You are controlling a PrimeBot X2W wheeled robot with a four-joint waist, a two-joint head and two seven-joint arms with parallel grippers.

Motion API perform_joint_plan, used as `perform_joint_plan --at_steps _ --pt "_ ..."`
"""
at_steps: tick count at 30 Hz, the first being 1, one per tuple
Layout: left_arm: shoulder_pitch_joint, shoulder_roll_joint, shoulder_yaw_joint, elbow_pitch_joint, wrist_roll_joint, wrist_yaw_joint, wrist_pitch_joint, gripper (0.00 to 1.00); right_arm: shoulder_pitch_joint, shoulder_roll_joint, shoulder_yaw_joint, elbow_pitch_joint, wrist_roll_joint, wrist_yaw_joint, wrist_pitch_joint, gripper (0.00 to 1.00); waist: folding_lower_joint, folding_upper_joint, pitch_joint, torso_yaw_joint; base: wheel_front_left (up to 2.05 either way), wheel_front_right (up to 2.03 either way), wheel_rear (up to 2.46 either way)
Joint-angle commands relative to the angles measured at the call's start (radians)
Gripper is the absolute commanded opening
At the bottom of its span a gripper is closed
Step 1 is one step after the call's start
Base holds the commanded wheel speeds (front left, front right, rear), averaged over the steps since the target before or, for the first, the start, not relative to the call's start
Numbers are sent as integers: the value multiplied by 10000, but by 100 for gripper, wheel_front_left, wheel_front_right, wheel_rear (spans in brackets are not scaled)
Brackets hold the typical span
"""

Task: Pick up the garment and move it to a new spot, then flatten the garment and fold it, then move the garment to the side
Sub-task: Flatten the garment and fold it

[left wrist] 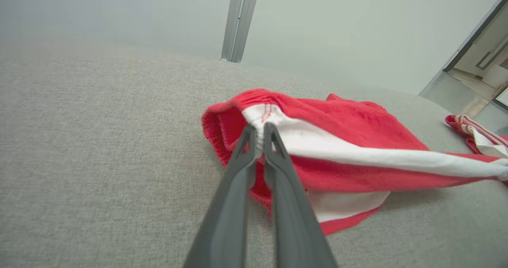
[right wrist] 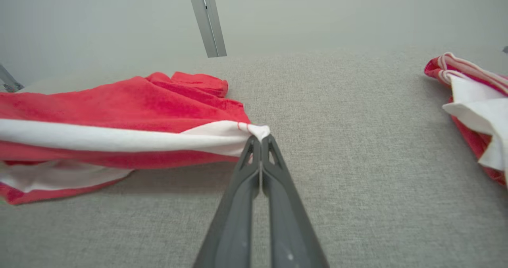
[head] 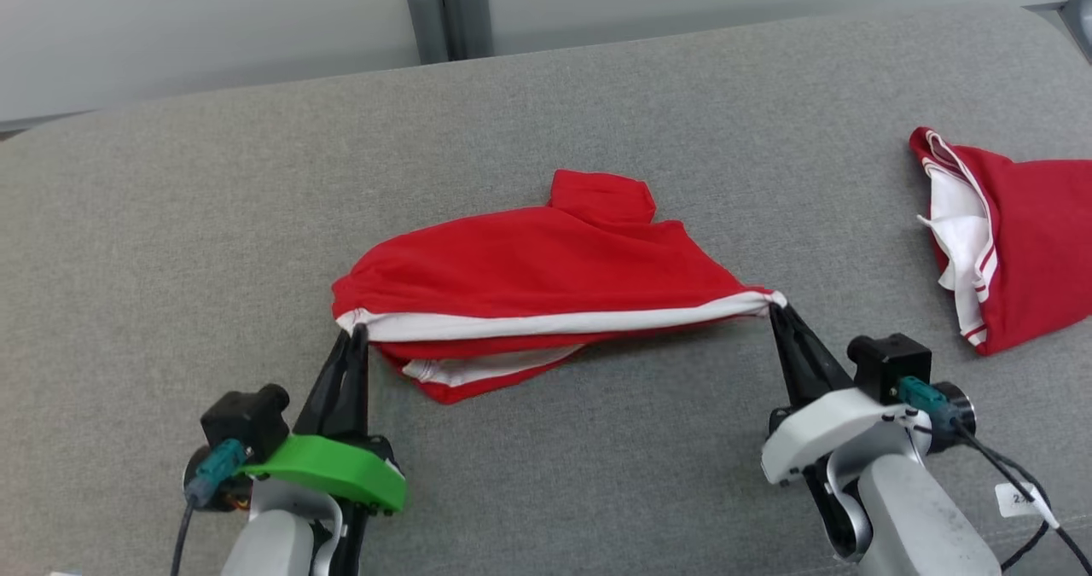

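Observation:
A red garment (head: 546, 260) with white bands lies in the middle of the grey padded surface (head: 171, 243), stretched sideways. My left gripper (head: 357, 330) is shut on its white-banded left corner, seen close up in the left wrist view, where the fingertips pinch the garment (left wrist: 337, 129) at the left gripper (left wrist: 260, 127). My right gripper (head: 778, 303) is shut on the white band at the garment's right corner; the right wrist view has the garment (right wrist: 119, 105) drawn taut to the right gripper (right wrist: 260, 137).
A second red and white cloth (head: 1015, 243) lies bunched at the right edge of the surface, also seen as the cloth (right wrist: 476, 105) at the right of the right wrist view. A grey post (head: 448, 13) stands behind the far edge.

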Motion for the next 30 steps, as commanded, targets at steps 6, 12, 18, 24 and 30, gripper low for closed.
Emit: perform_joint_plan --at_steps 6,12,18,24,30 --pt "-1130 326 151 -1026 523 -26 -2 0 -1042 -133 33 -718 43 -12 -24 0 0 0 -801 -10 0 0 0" --pt "-2603 1129 62 -1311 743 -26 -2 0 -2331 -426 229 -1399 309 -12 -22 0 0 0 -1236 -154 0 0 0" --pt "-4269 1822 -28 -1051 714 -25 -1 0 -3865 -922 445 -1594 435 -14 -22 0 0 0 -1241 -185 0 0 0" --pt "-5646 2008 -138 -162 714 -4 80 0 -5212 -1293 601 -1008 299 -16 -22 0 0 0 -458 -122 0 0 0" --pt "-6897 2000 -309 811 892 -3 108 0 -6484 -1393 723 -212 199 -16 -23 0 0 0 891 -43 0 0 0"
